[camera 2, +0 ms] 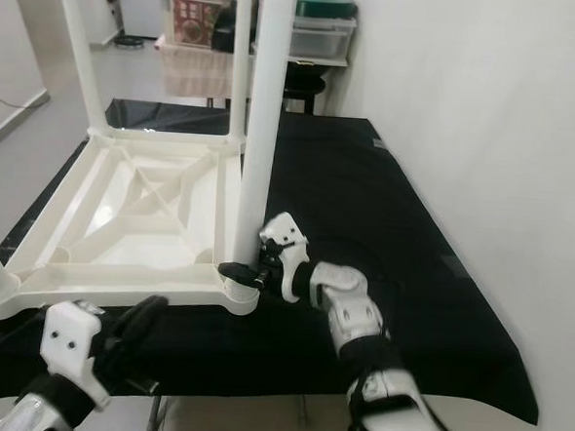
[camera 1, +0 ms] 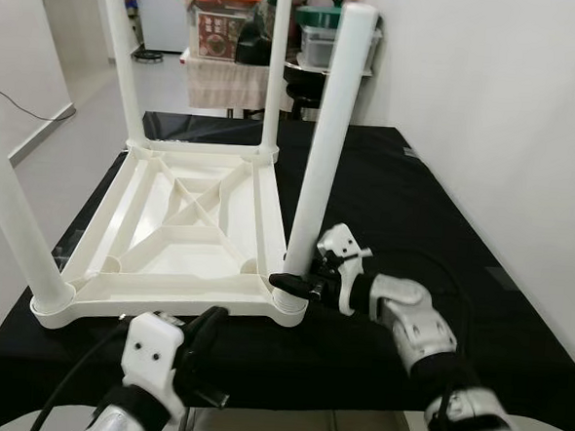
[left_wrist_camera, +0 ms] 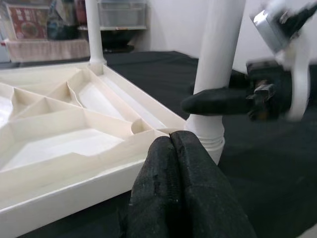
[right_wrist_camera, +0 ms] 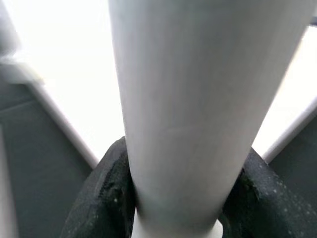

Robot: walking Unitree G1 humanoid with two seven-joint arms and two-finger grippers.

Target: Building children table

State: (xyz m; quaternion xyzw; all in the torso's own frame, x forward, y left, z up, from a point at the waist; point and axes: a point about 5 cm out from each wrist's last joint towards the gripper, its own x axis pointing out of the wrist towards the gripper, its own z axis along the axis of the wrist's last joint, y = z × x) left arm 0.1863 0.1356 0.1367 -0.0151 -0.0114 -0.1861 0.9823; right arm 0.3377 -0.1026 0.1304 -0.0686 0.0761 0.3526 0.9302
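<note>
The fourth leg (camera 1: pixel 321 149), at centre frame, is clasped near its base by the right gripper (camera 1: pixel 295 282) at the upturned tabletop's (camera 1: pixel 170 228) corner socket. The left gripper (left_wrist_camera: pixel 181 198) is held clenched, empty. Firm downward seating is judged next.

A lived-in room of a home, with household storage at the back.

A worktop (camera 1: pixel 444 215) draped in black cloth stands against a plain white wall (camera 1: pixel 499 101), over a pale, smooth floor (camera 1: pixel 67 153). Behind it, a low shelf (camera 1: pixel 277 63) is crowded with domestic goods: a clear storage box with an orange lid (camera 1: pixel 219 21), a green-lidded pot (camera 1: pixel 322 17) set on a translucent bin (camera 1: pixel 327 44), and a cloth (camera 1: pixel 222 83) hanging over the shelf edge. A dark cable (camera 1: pixel 21 102) trails along the floor by the left wall.
</note>
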